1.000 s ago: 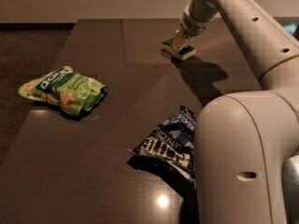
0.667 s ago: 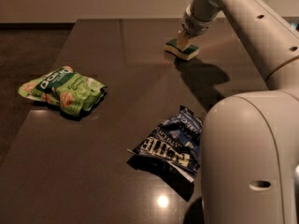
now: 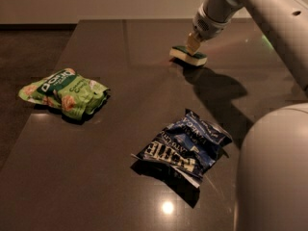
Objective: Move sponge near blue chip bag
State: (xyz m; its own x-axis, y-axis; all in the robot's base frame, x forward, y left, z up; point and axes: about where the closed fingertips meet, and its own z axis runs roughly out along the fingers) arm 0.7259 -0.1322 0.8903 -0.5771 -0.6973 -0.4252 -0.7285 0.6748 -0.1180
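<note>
The sponge (image 3: 188, 56), dark green on top with a pale yellow base, is toward the back of the dark table (image 3: 120, 191), just right of centre, at or just above its surface. My gripper (image 3: 193, 44) comes down from the upper right and is shut on the sponge's top. The blue chip bag (image 3: 185, 146), crumpled dark blue foil with white lettering, lies nearer the camera at centre right, well apart from the sponge.
A green-and-white snack bag (image 3: 65, 93) lies at the left of the table. My white arm (image 3: 269, 13) spans the upper right, and its large white body (image 3: 274, 177) fills the lower right corner beside the blue bag.
The gripper and the sponge have moved together a little toward the camera and the blue chip bag. Both bags lie where they were.
</note>
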